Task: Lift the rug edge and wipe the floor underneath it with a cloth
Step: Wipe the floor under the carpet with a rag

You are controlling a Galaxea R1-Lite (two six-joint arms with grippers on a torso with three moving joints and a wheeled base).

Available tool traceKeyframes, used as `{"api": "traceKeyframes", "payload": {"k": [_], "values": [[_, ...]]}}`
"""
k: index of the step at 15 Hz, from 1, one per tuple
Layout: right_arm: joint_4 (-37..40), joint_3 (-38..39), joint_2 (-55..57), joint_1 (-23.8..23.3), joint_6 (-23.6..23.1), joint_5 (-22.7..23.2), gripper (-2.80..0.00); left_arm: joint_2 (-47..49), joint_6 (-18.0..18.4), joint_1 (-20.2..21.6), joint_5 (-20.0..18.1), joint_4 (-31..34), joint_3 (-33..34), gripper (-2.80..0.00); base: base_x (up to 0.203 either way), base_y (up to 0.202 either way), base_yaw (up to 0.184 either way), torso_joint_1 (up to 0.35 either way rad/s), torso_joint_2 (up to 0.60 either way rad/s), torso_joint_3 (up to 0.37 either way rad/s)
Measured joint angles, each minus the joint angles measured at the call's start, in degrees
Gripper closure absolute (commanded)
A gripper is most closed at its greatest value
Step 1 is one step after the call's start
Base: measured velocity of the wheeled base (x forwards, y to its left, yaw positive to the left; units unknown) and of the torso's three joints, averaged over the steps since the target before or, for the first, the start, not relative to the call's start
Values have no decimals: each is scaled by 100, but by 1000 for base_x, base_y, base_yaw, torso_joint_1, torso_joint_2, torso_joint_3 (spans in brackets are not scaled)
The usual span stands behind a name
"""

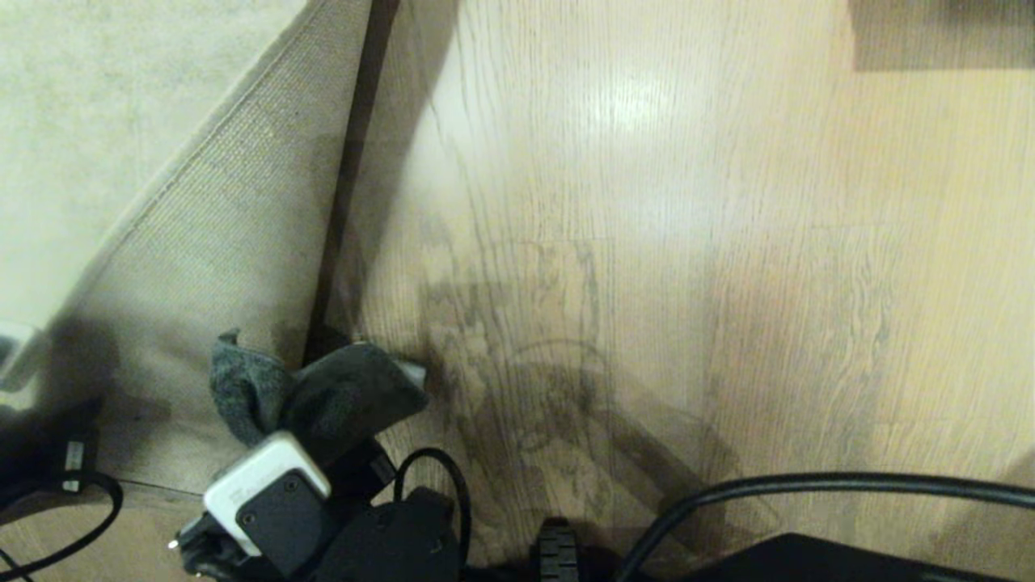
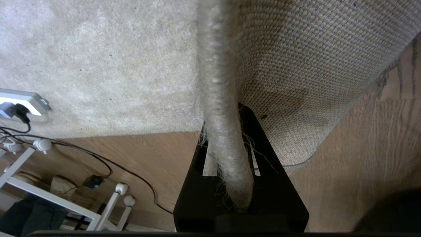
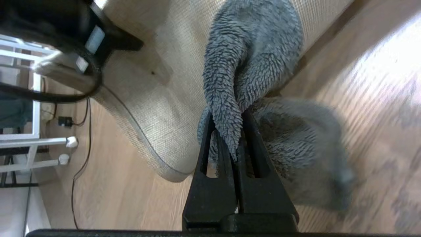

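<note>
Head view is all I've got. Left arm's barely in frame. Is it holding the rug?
Observer: Yes. In the left wrist view the left gripper has its jaws shut on the rug edge, folded back with the woven backing showing.
Operator: Cloth gripped properly?
Observer: Right wrist view shows the right gripper with jaws shut on a fold of the cloth.
Operator: Anything beside the rug?
Observer: A white power strip lies on the pile.

Right gripper (image 3: 235, 131) pinches grey cloth (image 3: 253, 59) beside upturned rug edge (image 3: 148, 131).
</note>
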Motion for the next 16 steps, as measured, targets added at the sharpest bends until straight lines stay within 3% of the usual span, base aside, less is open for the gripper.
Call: {"api": "traceKeyframes", "payload": {"k": [6, 9, 16], "values": [[-109, -8, 265, 42, 190, 2, 0, -1, -4, 0, 13, 5, 20, 0, 0, 0, 0, 0, 0, 0], [-276, -125, 397, -198, 194, 2, 0, -1, 13, -2, 10, 5, 55, 0, 0, 0, 0, 0, 0, 0], [80, -1595, 871, -903, 173, 50, 0, -1, 15, -9, 12, 6, 88, 0, 0, 0, 0, 0, 0, 0]]}}
